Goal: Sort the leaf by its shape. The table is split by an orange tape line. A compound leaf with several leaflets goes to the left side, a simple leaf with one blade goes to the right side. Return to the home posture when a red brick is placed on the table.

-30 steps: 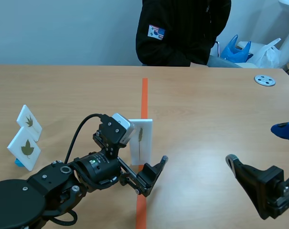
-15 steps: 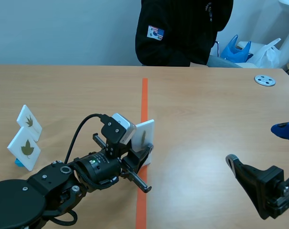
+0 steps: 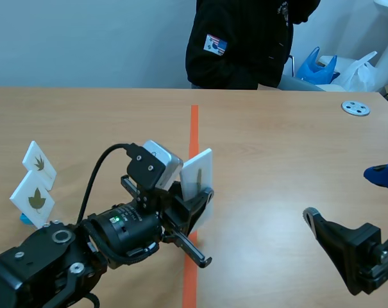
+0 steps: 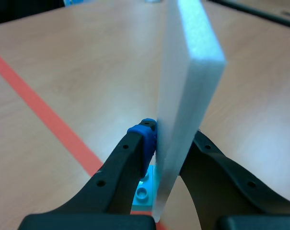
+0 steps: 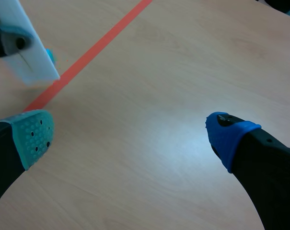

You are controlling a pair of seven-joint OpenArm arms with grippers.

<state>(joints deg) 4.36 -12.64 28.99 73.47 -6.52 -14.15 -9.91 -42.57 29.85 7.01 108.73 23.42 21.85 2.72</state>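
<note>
leaf card (image 3: 199, 168): a white foam panel at the centre of the scene view, tilted, above the orange tape line (image 3: 194, 125). Its print looks like one narrow blade, so it probably belongs on the right side.
left gripper (image 4: 171, 143): pinches the card low down and edge-on, with the blue pad (image 4: 144, 136) on one face and the other finger on the opposite face.
cyan base (image 4: 144, 189): under the card, between the fingers.
right gripper (image 5: 133, 136): at the lower right of the scene view, fingers spread wide and holding nothing.
two other leaf cards (image 3: 32, 199): stand at the middle left.
slip risk: the grip is low on a tall, soft panel, so a quick swing could make it pivot or slide out.
placement risk: if set down tilted it may topple, and if released near the tape the sort is unclear.
collision risk: a low path to the right could brush the right gripper.
</note>
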